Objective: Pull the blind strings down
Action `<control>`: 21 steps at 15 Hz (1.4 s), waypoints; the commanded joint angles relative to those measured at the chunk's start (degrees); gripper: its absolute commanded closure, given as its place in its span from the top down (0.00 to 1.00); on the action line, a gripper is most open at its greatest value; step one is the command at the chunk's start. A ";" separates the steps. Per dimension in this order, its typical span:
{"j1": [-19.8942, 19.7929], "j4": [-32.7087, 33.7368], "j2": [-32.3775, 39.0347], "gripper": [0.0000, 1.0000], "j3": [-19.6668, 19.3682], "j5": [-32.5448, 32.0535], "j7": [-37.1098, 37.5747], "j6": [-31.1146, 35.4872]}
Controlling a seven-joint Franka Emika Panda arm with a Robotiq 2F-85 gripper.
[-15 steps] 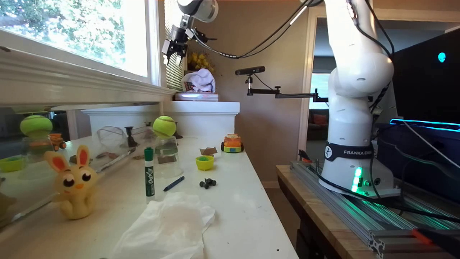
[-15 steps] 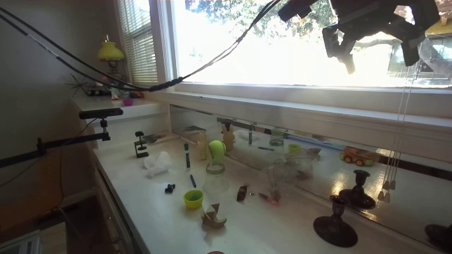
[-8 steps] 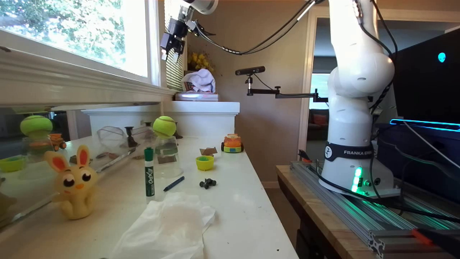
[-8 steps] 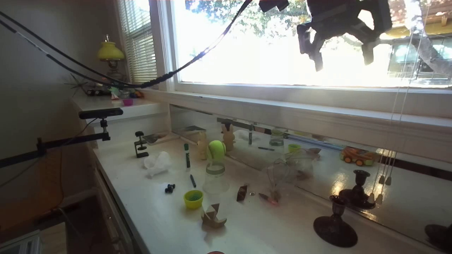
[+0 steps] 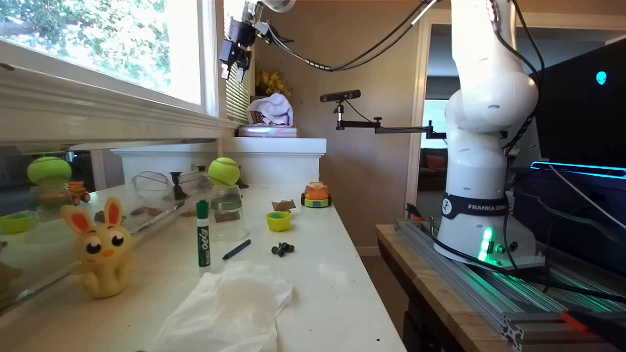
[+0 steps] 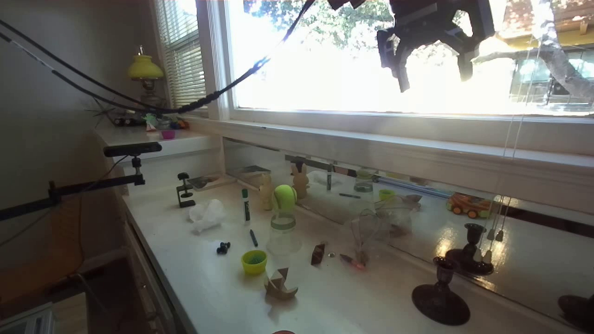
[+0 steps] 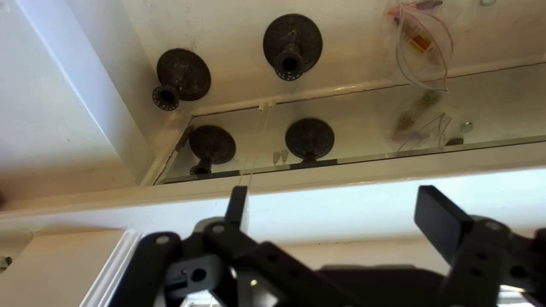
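The blind strings are thin pale cords with small tassels (image 6: 486, 256). In an exterior view they hang in front of the window at the right, over the mirror, to the right of my gripper (image 6: 435, 81) and apart from it in the picture. My gripper also shows in an exterior view (image 5: 232, 74), high up by the window. In the wrist view the tassels (image 7: 262, 106) hang near the mirror's upper edge, and the cords run to the left finger. My gripper (image 7: 335, 200) is wide open with nothing between its fingers. Whether the cords touch the left finger I cannot tell.
Dark candle holders (image 6: 441, 297) stand below the strings. A mirror (image 7: 362, 115) along the counter doubles them. A clear bag (image 7: 426, 47) lies nearby. A tennis ball (image 6: 284, 198) rests on a glass. The window sill (image 6: 371, 139) runs below the gripper. A camera on an arm (image 5: 340, 96) sticks out.
My gripper has moved left and slightly up in an exterior view, away from the strings it overlapped. The strings have swung left with their tassels. The fingers stay open.
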 commanded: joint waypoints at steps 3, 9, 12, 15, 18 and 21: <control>0.89 0.68 0.17 1.00 0.60 3.27 0.30 -2.95; 4.01 -0.84 -1.37 1.00 3.04 4.03 3.85 -10.40; 5.38 -2.96 -2.07 1.00 3.94 4.35 6.73 -9.78; 6.49 -5.39 -3.08 1.00 4.88 4.83 8.34 -9.34; 7.29 -8.12 -4.62 1.00 5.49 5.29 9.12 -10.98; 7.57 -11.61 -7.63 1.00 5.45 5.97 11.22 -14.02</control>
